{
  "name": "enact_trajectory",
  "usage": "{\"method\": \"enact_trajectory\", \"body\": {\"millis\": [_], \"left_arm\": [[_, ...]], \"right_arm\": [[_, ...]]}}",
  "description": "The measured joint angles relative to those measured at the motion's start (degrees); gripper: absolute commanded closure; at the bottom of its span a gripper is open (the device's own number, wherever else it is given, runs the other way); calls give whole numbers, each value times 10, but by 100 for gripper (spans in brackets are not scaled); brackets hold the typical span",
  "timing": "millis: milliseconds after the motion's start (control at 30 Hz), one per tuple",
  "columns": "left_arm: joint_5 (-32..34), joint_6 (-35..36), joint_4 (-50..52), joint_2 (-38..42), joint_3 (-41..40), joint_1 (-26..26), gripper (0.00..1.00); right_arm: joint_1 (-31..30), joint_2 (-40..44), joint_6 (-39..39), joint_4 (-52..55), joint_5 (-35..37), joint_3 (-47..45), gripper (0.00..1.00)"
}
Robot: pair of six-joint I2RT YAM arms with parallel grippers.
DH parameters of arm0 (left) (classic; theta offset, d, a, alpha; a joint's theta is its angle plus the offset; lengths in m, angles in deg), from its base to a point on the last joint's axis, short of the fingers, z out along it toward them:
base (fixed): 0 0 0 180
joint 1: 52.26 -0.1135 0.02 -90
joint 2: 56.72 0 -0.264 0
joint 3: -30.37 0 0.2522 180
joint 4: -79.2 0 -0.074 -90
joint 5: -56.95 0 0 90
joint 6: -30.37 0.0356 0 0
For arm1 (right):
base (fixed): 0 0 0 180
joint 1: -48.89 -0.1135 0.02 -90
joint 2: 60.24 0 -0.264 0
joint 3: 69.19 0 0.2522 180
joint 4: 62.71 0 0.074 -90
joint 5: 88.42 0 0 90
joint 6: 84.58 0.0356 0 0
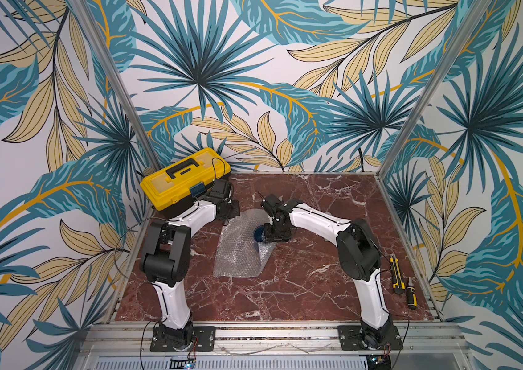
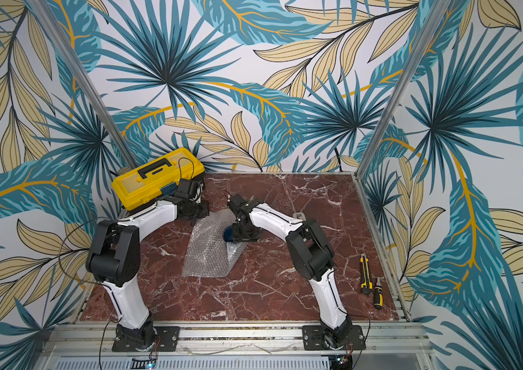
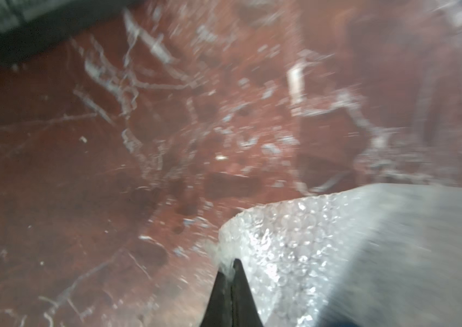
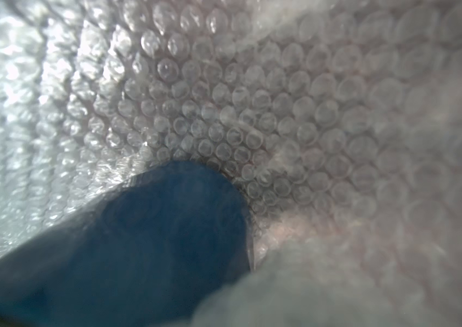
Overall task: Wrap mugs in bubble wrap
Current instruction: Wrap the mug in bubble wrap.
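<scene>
While the left gripper [image 3: 231,267] is clamping the bubble wrap [image 3: 294,240] edge, I'd be drawing it slowly, taut over the mug [image 4: 167,226]. The right gripper [image 1: 273,237] is sitting at the mug, jaws unreadable.

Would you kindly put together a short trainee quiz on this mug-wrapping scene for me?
1. True or false: the left end effector is shut on an edge of the bubble wrap.
2. The yellow toolbox stands on the table at: A) the far corner on the robot's left, B) the far corner on the robot's right, C) the middle of the near edge.
3. Fill in: the mug is dark ____.
Key: 1 true; 2 A; 3 blue.
</scene>
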Motion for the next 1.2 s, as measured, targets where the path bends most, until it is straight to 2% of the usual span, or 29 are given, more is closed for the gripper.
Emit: {"method": "enact_trajectory", "body": {"millis": [167, 367, 567, 767, 1167, 1200], "left_arm": [[-56, -23, -14, 94, -44, 37, 100], [-110, -68, -35, 146, -135, 89, 100], [-127, -103, -55, 145, -166, 136, 100], [-125, -114, -80, 138, -187, 146, 100], [-111, -107, -103, 116, -193, 160, 100], [-111, -106, -104, 116, -193, 161, 100]], "right_arm": [[0, 0, 0, 0, 0, 0, 53], [0, 0, 0, -2, -2, 0, 53], [0, 0, 5, -5, -4, -4, 51], [2, 11, 13, -10, -7, -19, 42], [2, 127, 37, -2, -6, -62, 33], [3, 136, 39, -2, -6, -62, 30]]}}
